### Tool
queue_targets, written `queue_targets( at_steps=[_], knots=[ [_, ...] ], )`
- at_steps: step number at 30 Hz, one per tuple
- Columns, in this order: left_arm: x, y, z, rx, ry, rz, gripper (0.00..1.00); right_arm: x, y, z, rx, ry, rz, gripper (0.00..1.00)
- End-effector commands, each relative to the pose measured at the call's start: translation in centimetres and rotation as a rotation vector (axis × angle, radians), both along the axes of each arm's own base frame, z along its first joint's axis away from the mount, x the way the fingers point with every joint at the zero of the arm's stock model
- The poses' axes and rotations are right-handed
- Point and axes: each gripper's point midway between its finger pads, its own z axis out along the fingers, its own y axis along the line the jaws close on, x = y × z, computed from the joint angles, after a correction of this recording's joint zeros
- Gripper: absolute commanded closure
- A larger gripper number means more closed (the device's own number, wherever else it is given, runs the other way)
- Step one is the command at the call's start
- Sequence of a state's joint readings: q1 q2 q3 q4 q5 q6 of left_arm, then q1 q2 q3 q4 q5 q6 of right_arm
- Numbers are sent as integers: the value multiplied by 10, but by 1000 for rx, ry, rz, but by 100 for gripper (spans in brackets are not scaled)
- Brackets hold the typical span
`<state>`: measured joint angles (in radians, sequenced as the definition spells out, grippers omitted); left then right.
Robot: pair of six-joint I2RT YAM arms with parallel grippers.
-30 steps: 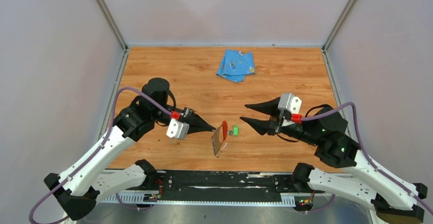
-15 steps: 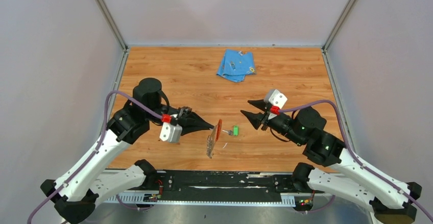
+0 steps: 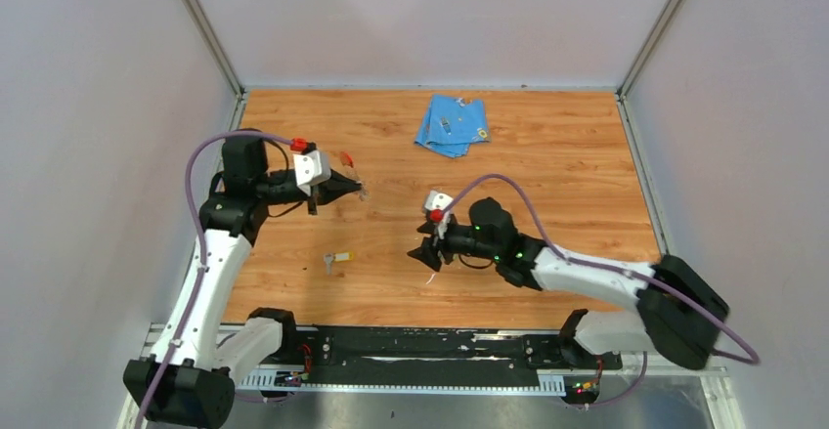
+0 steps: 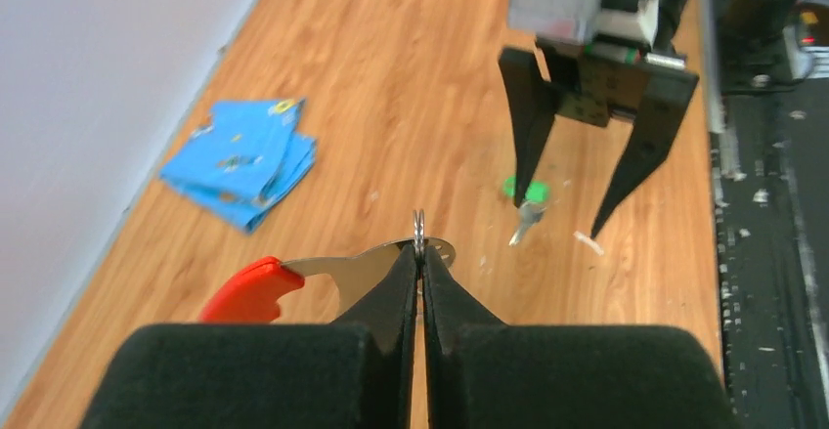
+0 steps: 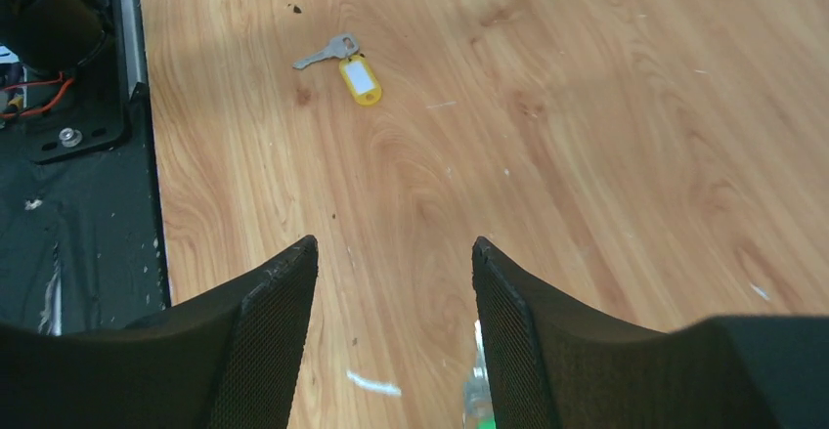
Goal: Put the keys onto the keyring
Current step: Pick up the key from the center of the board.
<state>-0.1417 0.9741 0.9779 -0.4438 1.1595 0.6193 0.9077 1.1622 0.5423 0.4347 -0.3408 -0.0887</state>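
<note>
Wood-grain worktop (image 3: 547,175). The left end effector (image 4: 420,265) is pressed together on the keyring (image 4: 362,265), held off the wood. The right end effector (image 4: 559,212) is spread above the green key (image 4: 525,193). The yellow key (image 5: 359,76) lies well apart. Neither key threaded; both remain.

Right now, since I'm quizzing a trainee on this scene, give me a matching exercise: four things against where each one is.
Things: 1 keyring; 2 yellow key; 3 green key; 4 blue cloth.
Places: A folded near the far edge of the table; B clamped in the shut left gripper; C on the wood below the open right gripper; D lying alone on bare wood.
Pairs: 1-B, 2-D, 3-C, 4-A.
</note>
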Motion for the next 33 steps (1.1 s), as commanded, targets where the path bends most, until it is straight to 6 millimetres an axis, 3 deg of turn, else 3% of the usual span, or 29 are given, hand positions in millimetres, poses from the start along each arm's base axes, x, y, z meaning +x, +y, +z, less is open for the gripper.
queue_targets(
  at_steps=[1,4,7,14,20,24,33],
  knots=[
    [4,38,5,-5,-30,119,100,0,67,24,137,-42,180,39],
    [14,62,-2,10,-34,195,100,6,107,7,114,-22,255,40],
    [16,72,-15,22,-6,212,100,13,142,-12,111,32,309,41],
    [27,86,-35,61,21,268,100,18,195,-44,78,51,370,44],
    [43,107,-36,40,57,329,100,10,213,-73,2,85,401,46],
    [53,122,-33,-3,86,353,100,13,218,-78,-26,104,399,47],
    [55,123,-33,-13,84,345,100,16,210,-99,-174,129,386,51]
  ],
)
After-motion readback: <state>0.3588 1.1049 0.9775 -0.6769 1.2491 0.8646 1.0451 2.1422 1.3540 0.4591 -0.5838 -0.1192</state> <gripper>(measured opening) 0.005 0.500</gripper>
